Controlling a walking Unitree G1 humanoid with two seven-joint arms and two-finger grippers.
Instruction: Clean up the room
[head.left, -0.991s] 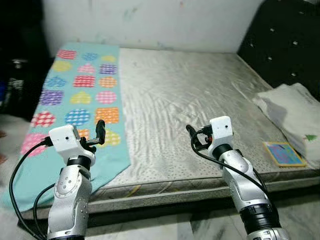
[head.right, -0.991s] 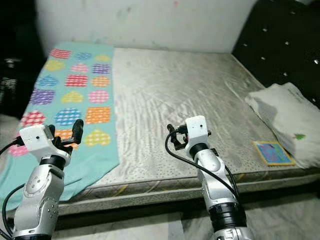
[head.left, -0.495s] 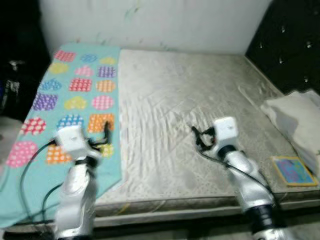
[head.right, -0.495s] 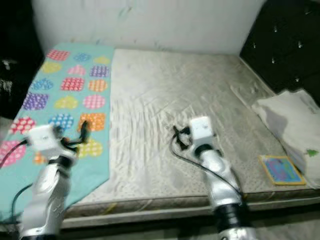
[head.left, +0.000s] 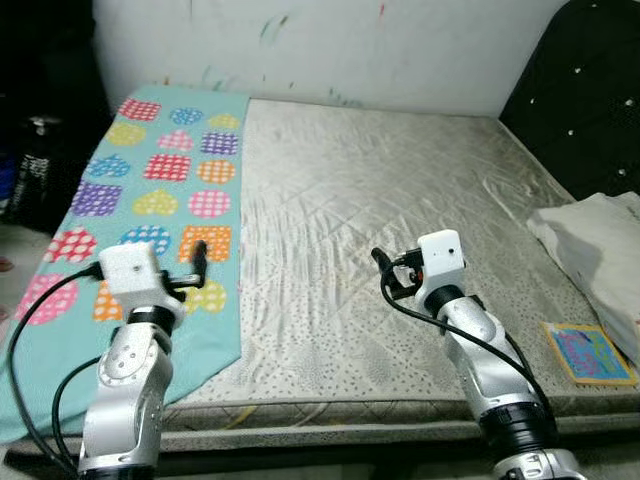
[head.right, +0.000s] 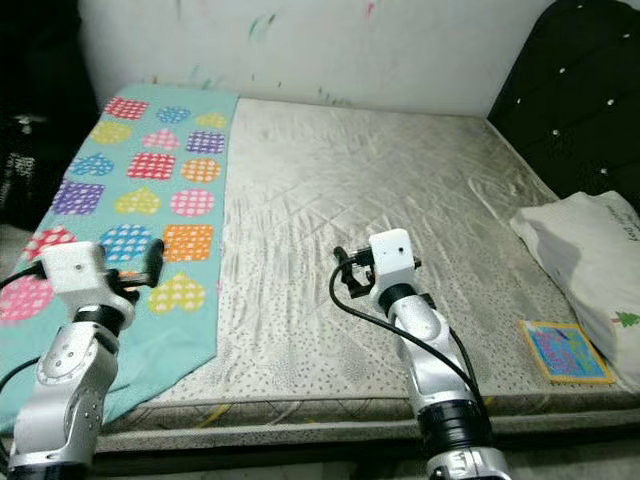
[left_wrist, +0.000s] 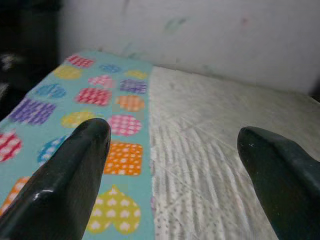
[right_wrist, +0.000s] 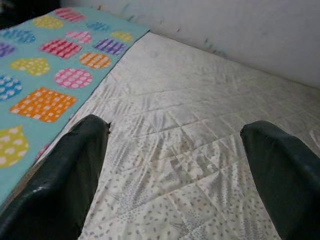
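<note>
Left gripper (left_wrist: 170, 150) spread wide over heart-patterned blanket (head.left: 150, 190), right gripper (right_wrist: 175, 150) likewise above mattress (head.left: 380, 200)

A white wall (head.left: 400, 50) with faint colour marks stands at the far side, a black studded headboard (head.left: 590, 110) at the right.

Silver jointed arms, white wrist boxes, black looping cables.
</note>
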